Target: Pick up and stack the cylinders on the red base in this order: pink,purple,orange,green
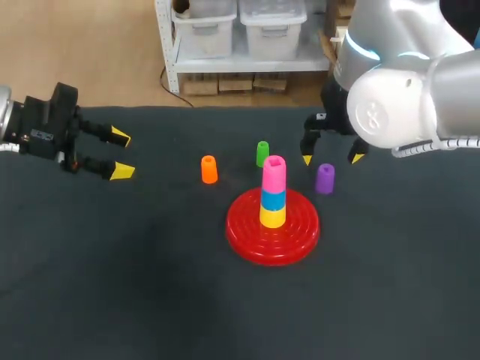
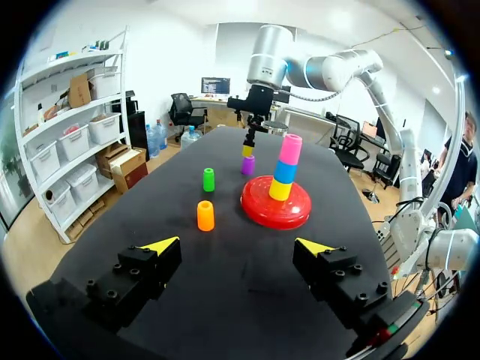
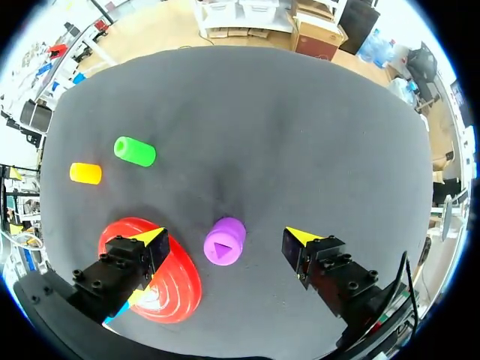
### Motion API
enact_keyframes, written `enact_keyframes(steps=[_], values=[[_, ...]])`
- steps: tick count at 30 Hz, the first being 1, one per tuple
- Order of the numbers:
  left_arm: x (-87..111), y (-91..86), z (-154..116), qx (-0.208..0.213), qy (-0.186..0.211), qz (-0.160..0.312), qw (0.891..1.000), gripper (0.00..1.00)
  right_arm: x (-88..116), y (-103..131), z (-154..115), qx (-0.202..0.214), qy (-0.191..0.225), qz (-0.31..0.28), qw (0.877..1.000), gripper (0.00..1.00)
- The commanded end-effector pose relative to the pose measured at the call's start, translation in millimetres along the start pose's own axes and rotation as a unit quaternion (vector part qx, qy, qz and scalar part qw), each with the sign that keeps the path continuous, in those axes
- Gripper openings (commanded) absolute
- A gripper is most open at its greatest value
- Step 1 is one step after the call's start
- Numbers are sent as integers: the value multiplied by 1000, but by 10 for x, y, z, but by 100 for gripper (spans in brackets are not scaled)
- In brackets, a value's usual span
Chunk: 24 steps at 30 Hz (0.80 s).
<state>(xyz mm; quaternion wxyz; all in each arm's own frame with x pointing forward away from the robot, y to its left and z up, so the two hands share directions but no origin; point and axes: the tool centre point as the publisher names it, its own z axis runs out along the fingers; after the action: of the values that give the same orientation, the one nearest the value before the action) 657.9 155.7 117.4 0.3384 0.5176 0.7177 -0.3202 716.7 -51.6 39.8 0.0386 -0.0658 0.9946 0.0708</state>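
Head view: left gripper [image 1: 120, 154], jaws open and empty. Orange cylinder [image 1: 209, 169] and green cylinder [image 1: 262, 153] lie well ahead of it. Right gripper [image 1: 331, 158], jaws open, above purple cylinder [image 1: 325, 178]. Pink cylinder [image 1: 274, 172] tops the stack on red base [image 1: 272, 229], beside the right jaws.
Left wrist view: orange cylinder nearest ahead of the spread jaws.
Right wrist view: purple cylinder upright between the open jaws, touching neither.

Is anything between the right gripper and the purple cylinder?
Nothing. In the right wrist view the purple cylinder stands under the open right gripper, the red base close beside it on the left.
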Motion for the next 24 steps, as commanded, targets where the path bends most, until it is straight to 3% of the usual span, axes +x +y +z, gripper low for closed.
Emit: enact_keyframes(steps=[1, 8, 14, 16, 18, 21, 24], values=[[11, -2, 0, -1, -2, 1, 1000, 100, 32, 10, 18, 12, -1, -7, 1000, 100], [11, -2, 0, -1, -2, 1, 1000, 100, 148, -38, 89, 41, -4, -10, 999, 100], [11, -2, 0, -1, -2, 1, 1000, 100, 186, 23, 173, 40, 0, -8, 999, 100], [11, -2, 0, -1, -2, 1, 1000, 100, 182, 60, 185, 41, 4, -11, 999, 76], [11, -2, 0, -1, -2, 1, 1000, 100, 165, 95, 196, 41, 4, -11, 999, 62], [11, -2, 0, -1, -2, 1, 1000, 100, 139, 113, 223, 47, 8, -17, 999, 51], [11, -2, 0, -1, -2, 1, 1000, 100, 107, 124, 235, 54, 13, -20, 998, 50]])
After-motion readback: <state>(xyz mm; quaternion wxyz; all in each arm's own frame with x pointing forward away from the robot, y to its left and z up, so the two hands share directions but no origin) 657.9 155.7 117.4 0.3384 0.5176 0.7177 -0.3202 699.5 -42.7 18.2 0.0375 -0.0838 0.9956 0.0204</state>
